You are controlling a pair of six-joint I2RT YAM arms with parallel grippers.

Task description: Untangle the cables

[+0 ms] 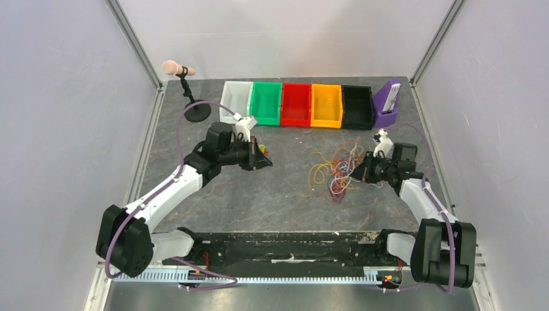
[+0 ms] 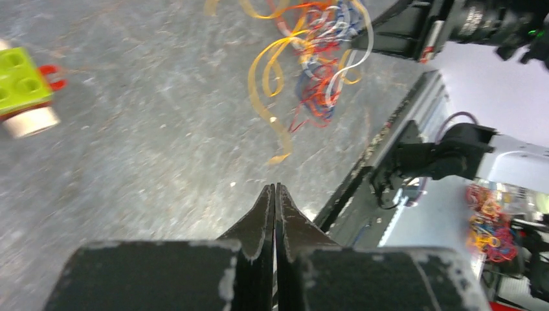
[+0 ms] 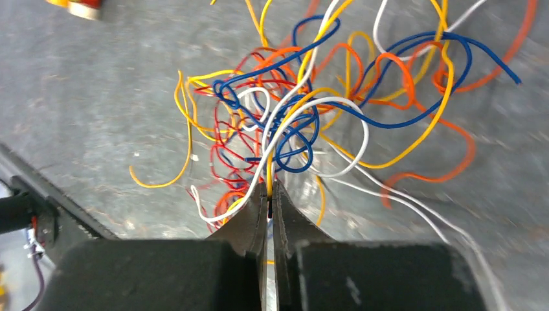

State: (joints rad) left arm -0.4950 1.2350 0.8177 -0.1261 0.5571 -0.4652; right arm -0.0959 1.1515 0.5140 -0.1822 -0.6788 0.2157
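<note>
The cables (image 1: 333, 172) lie as a loose tangle of orange, yellow, white, red and blue wires on the grey table, right of centre. My right gripper (image 1: 355, 173) sits at the tangle's right edge. In the right wrist view the tangle (image 3: 291, 116) spreads just ahead of the right gripper (image 3: 269, 184), which is shut on a yellow cable (image 3: 268, 170) that runs up into the knot. My left gripper (image 1: 265, 161) hovers left of the tangle, well apart from it. In the left wrist view the left gripper (image 2: 276, 186) is shut with nothing in it, and the cables (image 2: 311, 58) lie ahead.
Along the back stand a white bin (image 1: 235, 100), green bin (image 1: 265, 103), red bin (image 1: 296, 105), orange bin (image 1: 326, 106), black bin (image 1: 357, 107) and a purple box (image 1: 387, 102). A microphone stand (image 1: 194, 110) is back left. A green toy block (image 2: 19, 84) lies near the left gripper.
</note>
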